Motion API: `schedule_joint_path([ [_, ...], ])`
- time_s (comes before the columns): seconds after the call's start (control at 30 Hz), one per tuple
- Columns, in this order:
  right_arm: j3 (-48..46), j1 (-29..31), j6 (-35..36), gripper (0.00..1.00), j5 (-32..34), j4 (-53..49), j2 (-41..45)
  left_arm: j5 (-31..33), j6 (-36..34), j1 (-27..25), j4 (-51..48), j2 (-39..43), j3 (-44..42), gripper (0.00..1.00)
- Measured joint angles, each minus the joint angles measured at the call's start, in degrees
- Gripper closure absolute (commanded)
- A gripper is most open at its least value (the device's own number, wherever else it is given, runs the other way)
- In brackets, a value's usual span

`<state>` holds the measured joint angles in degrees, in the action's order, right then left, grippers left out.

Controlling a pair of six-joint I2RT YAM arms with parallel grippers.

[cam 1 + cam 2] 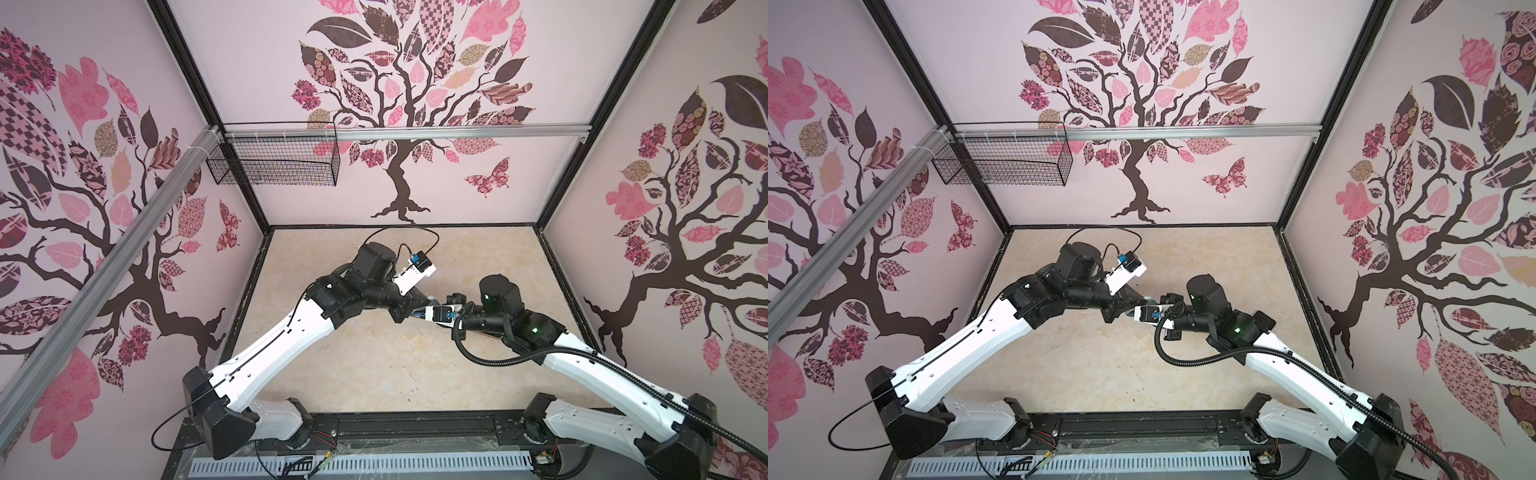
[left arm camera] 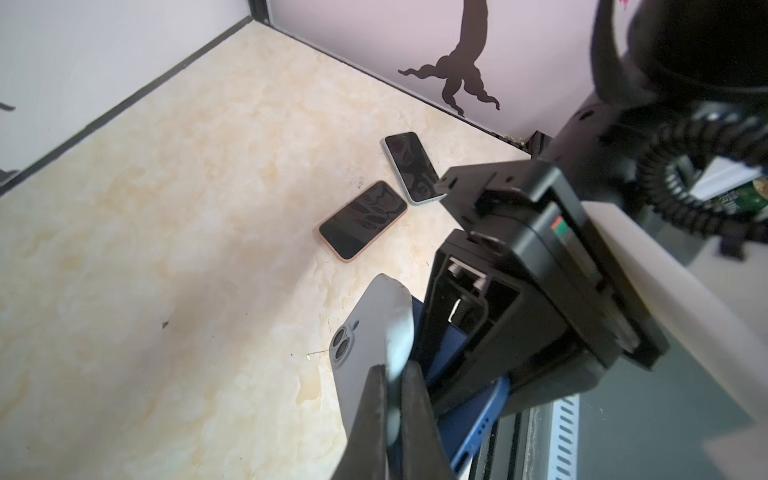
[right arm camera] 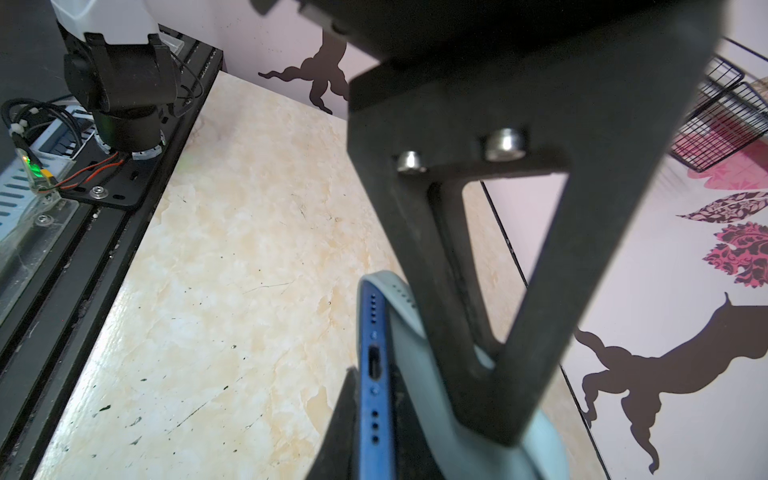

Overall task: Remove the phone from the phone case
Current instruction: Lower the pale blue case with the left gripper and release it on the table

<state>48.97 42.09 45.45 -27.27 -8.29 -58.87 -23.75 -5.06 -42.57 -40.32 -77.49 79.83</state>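
A blue phone point(image 3: 374, 324) sits half out of a pale grey-blue phone case point(image 3: 409, 328), both held up off the table. My right gripper point(image 3: 375, 376) is shut on the phone's bottom edge, beside the charging port. My left gripper point(image 2: 394, 368) is shut on the rim of the case point(image 2: 365, 332), whose back and camera hole face the left wrist camera. The phone point(image 2: 478, 415) shows as a blue edge behind that case. In both top views the left gripper point(image 1: 417, 305) and the right gripper point(image 1: 434, 311) meet at mid-table, hiding most of the phone and case.
Two more phones lie face up on the marble-look table point(image 2: 166, 249) towards the right wall: one in a pink case point(image 2: 362, 219), one in a pale green case point(image 2: 411, 168). A black wire basket point(image 1: 274, 160) hangs on the back left rail. The arms' base rail point(image 1: 415, 428) runs along the front edge.
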Motion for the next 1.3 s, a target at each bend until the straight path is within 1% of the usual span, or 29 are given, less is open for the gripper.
schedule_joint_path([
  [0.03,-0.2,0.0,0.0,1.0,0.1,0.6,0.0,-0.5,0.8,0.8,0.2,-0.1,0.0,1.0],
  [0.1,-0.3,0.8,1.1,1.0,-1.9,0.9,0.3,1.0,2.0,2.7,2.0,-0.3,0.0,1.0],
  [0.17,-0.5,1.9,1.6,1.0,-3.6,1.5,1.1,2.5,2.8,4.9,1.6,-0.3,0.0,1.0],
  [0.23,-0.9,2.0,1.7,1.0,-4.6,2.6,2.1,3.5,3.6,5.8,1.6,-0.3,0.0,1.0],
  [0.27,-1.2,2.0,1.2,1.0,-5.0,3.0,2.4,3.8,3.8,5.9,1.6,-0.3,0.0,1.0],
  [0.3,-1.6,2.0,0.6,1.0,-5.2,3.0,3.0,6.1,4.0,6.2,1.9,-0.3,0.0,1.0],
  [0.37,-3.3,2.0,-1.0,1.0,-5.4,3.0,4.5,9.2,4.4,8.1,2.5,-0.2,-0.1,1.0],
  [0.47,-5.5,2.0,-4.8,1.0,-4.4,3.1,5.5,12.2,5.7,10.7,3.7,0.1,-0.9,1.0],
  [0.6,-10.0,2.0,-14.3,1.0,0.0,7.3,7.9,13.0,9.5,14.2,5.8,1.8,-4.8,1.0],
  [0.73,-15.0,1.8,-26.2,1.0,6.9,13.2,10.9,12.9,14.8,17.0,9.4,3.6,-9.4,1.0],
  [0.93,-18.6,1.7,-40.3,1.0,16.6,19.4,11.2,11.2,25.9,16.7,20.1,3.7,-17.8,1.0],
  [1.07,-20.7,1.7,-47.7,1.0,20.7,23.8,11.0,12.9,33.4,15.4,26.6,1.2,-22.6,1.0],
  [1.1,-21.3,1.6,-49.0,1.0,21.5,24.5,11.0,13.5,35.1,15.0,28.3,0.5,-23.8,0.94],
  [1.13,-21.7,1.6,-50.2,1.0,22.1,24.8,11.0,14.2,36.4,14.7,29.5,-0.1,-24.9,0.85],
  [1.23,-22.0,1.6,-52.5,1.0,23.6,24.8,11.1,17.5,39.1,14.4,31.6,-1.1,-27.6,0.55],
  [1.27,-21.9,1.6,-53.1,1.0,23.9,24.7,11.2,19.0,39.8,14.6,31.8,-1.2,-28.5,0.47],
  [1.3,-21.9,1.6,-53.6,1.0,24.0,24.4,11.2,20.1,40.2,14.9,31.8,-1.0,-29.2,0.43],
])
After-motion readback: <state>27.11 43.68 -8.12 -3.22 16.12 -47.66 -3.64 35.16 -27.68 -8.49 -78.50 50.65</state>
